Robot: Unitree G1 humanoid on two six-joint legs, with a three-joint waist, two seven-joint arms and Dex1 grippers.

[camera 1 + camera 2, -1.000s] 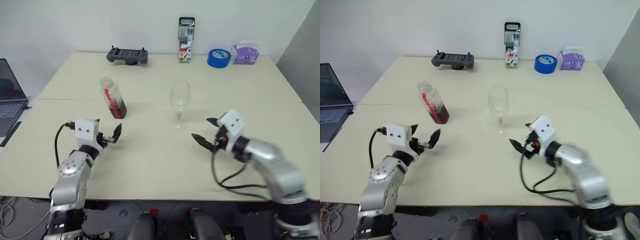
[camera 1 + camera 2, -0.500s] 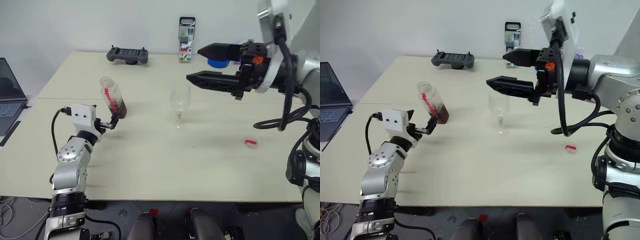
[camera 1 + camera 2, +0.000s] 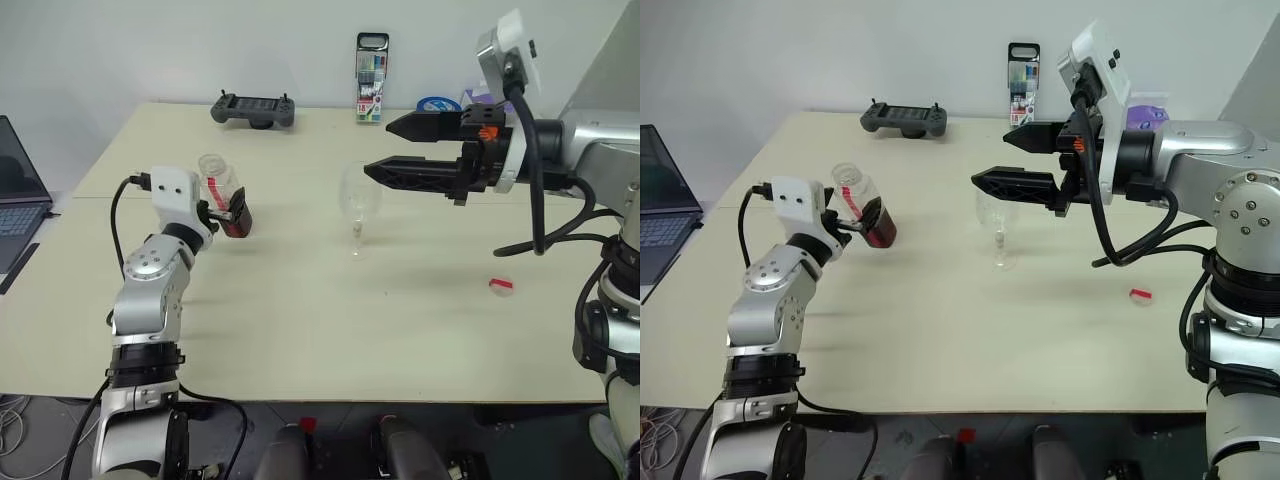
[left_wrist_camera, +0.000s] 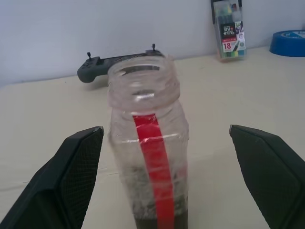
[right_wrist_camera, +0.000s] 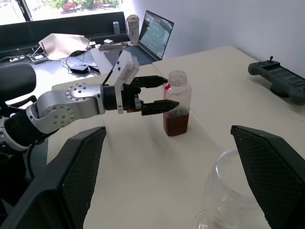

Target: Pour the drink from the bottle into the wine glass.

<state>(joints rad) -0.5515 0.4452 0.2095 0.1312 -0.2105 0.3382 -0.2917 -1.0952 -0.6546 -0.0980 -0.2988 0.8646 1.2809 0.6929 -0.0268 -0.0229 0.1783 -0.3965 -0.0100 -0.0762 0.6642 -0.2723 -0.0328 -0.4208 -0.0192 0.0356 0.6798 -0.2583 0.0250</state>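
Bottle [image 3: 222,194], uncapped, is standing mid-left on the beige desk [image 3: 300,330] w/ dark reddish-brown drink [image 3: 236,220] sitting in its bottom. Left claw [image 3: 226,211] is spreading wide around it, not gripping. Wine glass [image 3: 359,203] is standing at centre, looking empty. Right claw [image 3: 385,150] is hanging wide above the glass, holding nothing. Red cap [image 3: 501,286] is lying lower right. White wall behind.

The open laptop [image 3: 18,205] beside the table's left edge is cut off by the frame. From the left wrist, the clear squarish plastic bottle [image 4: 147,162] loses its base below the frame. From the right wrist, the clear stemmed wine glass [image 5: 233,195] shows its bowl and part of its foot. The blue tape roll [image 3: 437,104] at the table's far edge sits partly behind the right gripper [image 3: 376,148].
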